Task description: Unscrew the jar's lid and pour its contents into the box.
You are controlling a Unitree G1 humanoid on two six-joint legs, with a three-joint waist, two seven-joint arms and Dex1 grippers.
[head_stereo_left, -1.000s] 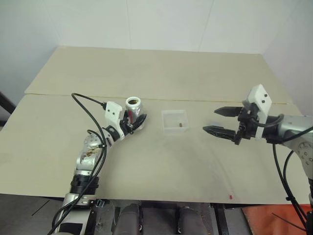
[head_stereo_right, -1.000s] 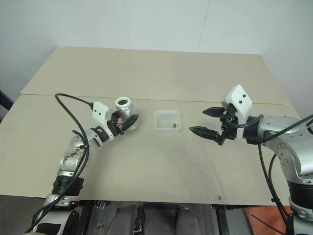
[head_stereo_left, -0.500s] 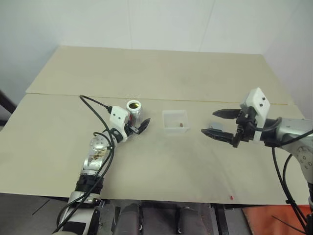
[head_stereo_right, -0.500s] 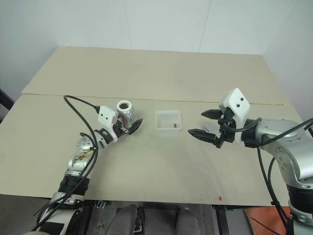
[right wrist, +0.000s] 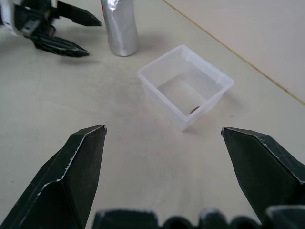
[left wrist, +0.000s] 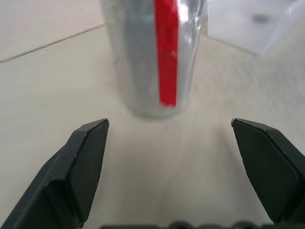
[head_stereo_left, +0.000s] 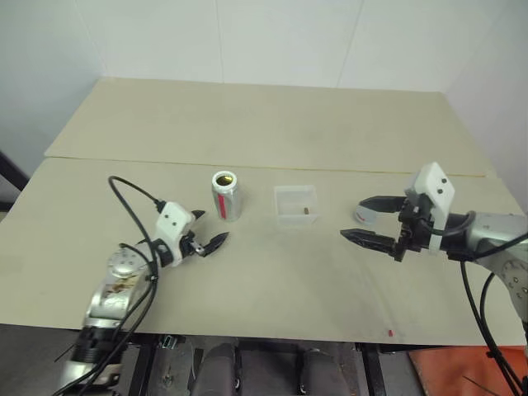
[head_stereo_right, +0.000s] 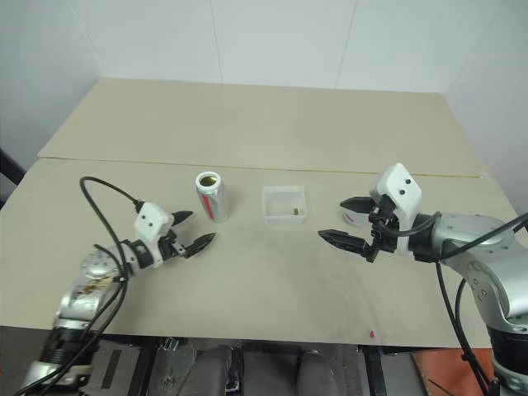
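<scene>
Jar [head_stereo_left: 225, 195] stood upright mid-tabletop, uncapped. Dark piece [head_stereo_left: 306, 211] seen in box [head_stereo_left: 294, 204] beside it. Left gripper [head_stereo_left: 206, 239] spread wide, empty. Right gripper [head_stereo_left: 369, 219] spread wide, empty.

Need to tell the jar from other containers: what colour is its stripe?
Red, running vertically down the silvery jar; the left wrist view shows it best.

You see the jar [left wrist: 152, 52] with a shiny, foil-like silvery wall and a glossy red stripe. The box [right wrist: 186, 86] is thin, translucent, frosted plastic. Your table [head_stereo_left: 272, 124] looks like matt, pale board. Both grippers' fingers [right wrist: 71, 176] are matt black plastic.
</scene>
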